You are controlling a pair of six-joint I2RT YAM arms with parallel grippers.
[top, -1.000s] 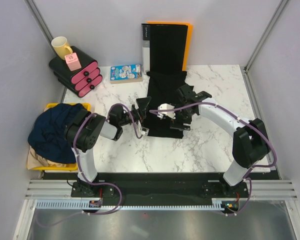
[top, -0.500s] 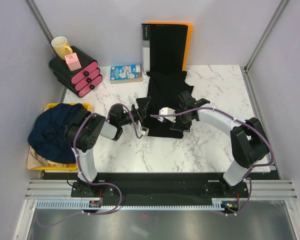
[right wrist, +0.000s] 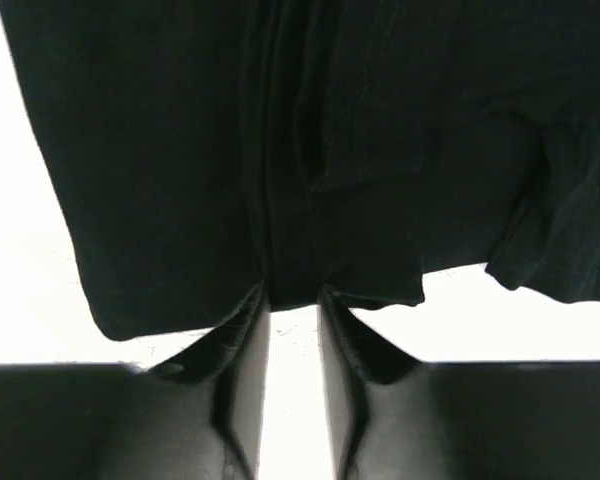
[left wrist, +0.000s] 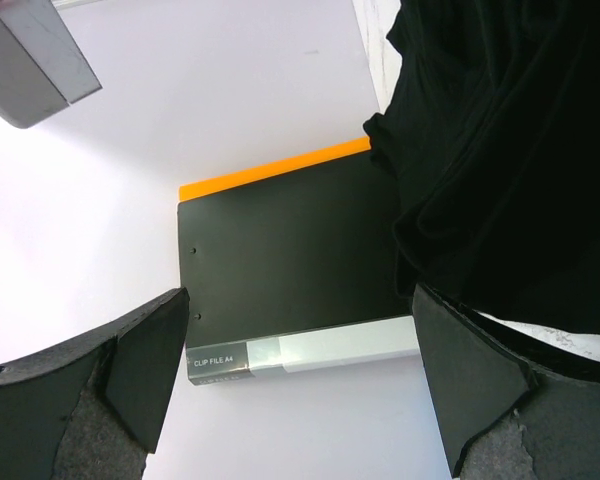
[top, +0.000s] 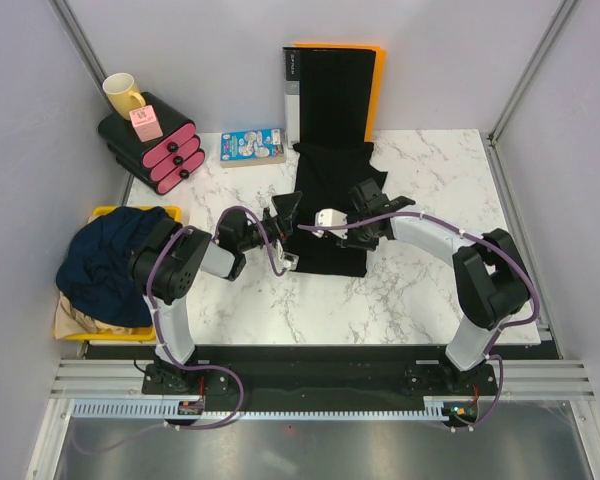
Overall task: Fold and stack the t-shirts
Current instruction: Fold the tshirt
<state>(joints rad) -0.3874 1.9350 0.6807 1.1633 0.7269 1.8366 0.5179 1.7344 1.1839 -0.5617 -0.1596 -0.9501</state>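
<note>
Right claw [right wrist: 293, 300] is closing on the black tee [right wrist: 160, 150] at its edge; left claw [left wrist: 295, 300] gapes empty. That fold looks half-done; navy tee [top: 105, 260] and tan tee [top: 68, 318] lie heaped, nothing stacked.

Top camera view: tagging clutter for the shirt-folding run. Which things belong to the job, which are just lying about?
Job: black cloth t-shirt; dark navy cloth t-shirt; tan cloth beneath it.
Lying about: black rigid binder with orange back; yellow mug; pink-fronted black drawer box; blue booklet.
</note>
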